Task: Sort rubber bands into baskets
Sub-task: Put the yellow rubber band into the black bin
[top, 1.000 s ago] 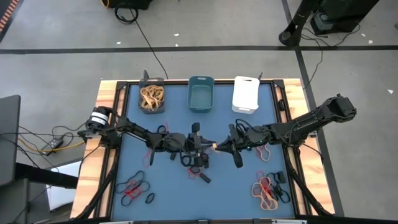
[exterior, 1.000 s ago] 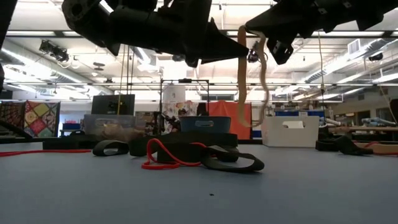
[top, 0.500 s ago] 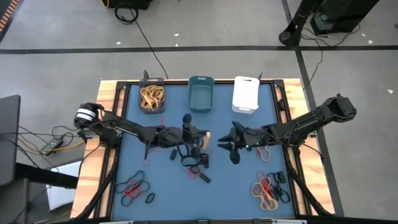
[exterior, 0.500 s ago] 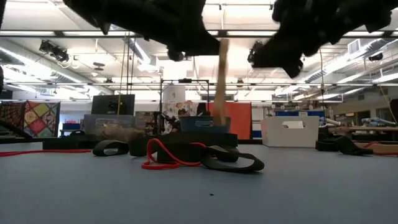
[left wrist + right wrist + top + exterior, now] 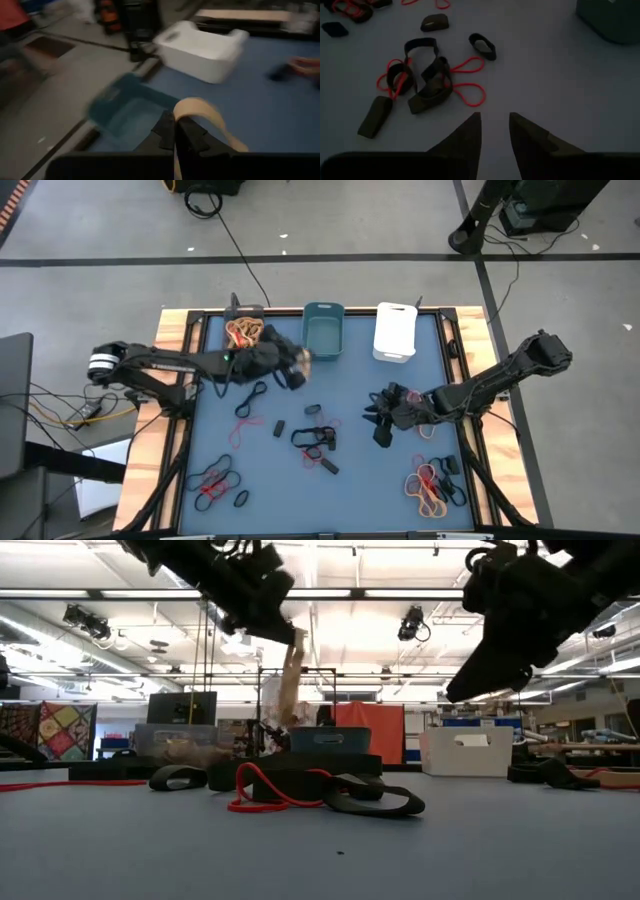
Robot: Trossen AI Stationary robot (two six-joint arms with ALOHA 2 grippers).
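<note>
- High above the blue table [image 5: 390, 480], at about eleven o'clock from its centre, a tan rubber band [image 5: 291, 675] dangles from the left gripper [image 5: 297, 364], whose fingers are clenched on it; the low view shows the loop hanging free in the air.
- The left wrist view gives the band's look: a flat, pale tan strip [image 5: 200, 111] curling up out of the shut fingers, with the teal basket [image 5: 122, 111] just beyond and the white basket [image 5: 202, 47] farther off.
- From above, the dark grey basket [image 5: 244, 337] at eleven o'clock holds a heap of tan bands, the teal basket [image 5: 323, 332] sits at twelve, the white one [image 5: 395, 332] at one.
- The right gripper [image 5: 381, 420] hovers at three o'clock, fingers parted and empty; its wrist view shows a tangle of black and red bands [image 5: 432, 82] on the mat ahead.
- Further piles [image 5: 218, 483] lie at seven o'clock and, mixed with orange [image 5: 432, 486], at five.
- No writing or label can be read.
</note>
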